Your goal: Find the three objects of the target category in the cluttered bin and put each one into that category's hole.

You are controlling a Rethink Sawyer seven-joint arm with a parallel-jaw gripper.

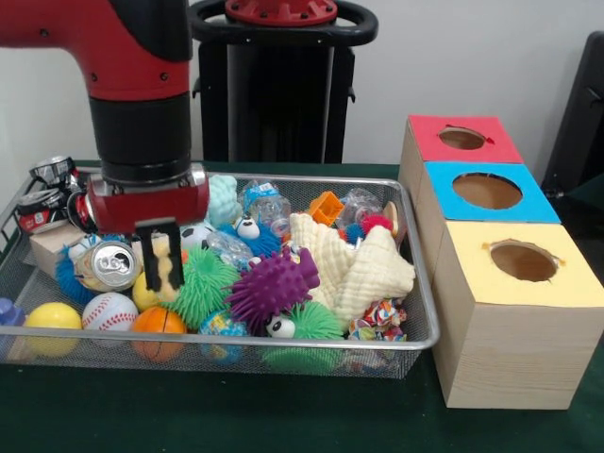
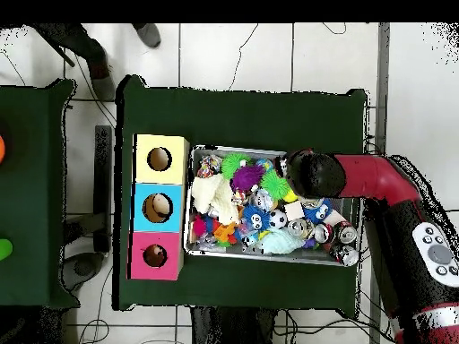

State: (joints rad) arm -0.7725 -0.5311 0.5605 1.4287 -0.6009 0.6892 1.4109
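Observation:
A wire bin [image 1: 283,345] holds a jumble of toys, balls and cans. My gripper [image 1: 160,269] hangs low in its left part, with a pale yellow thing at its tip. A silver can [image 1: 106,265] lies just left of it. More cans [image 1: 42,203] sit at the bin's back left. A baseball [image 1: 109,311], an orange ball [image 1: 158,330] and a yellow ball [image 1: 52,321] lie in front. Right of the bin stand a red box [image 1: 429,132], a blue box [image 1: 444,179] and a yellow box [image 1: 472,236], each with a round hole. In the overhead view the arm [image 2: 309,173] hides the gripper.
A purple spiky toy [image 1: 274,283], a green spiky toy [image 1: 203,283] and a cream waffle cloth [image 1: 354,264] crowd the bin's middle. A wooden block [image 1: 47,247] sits at the left. The overhead view shows the boxes [image 2: 175,148] left of the bin [image 2: 269,255].

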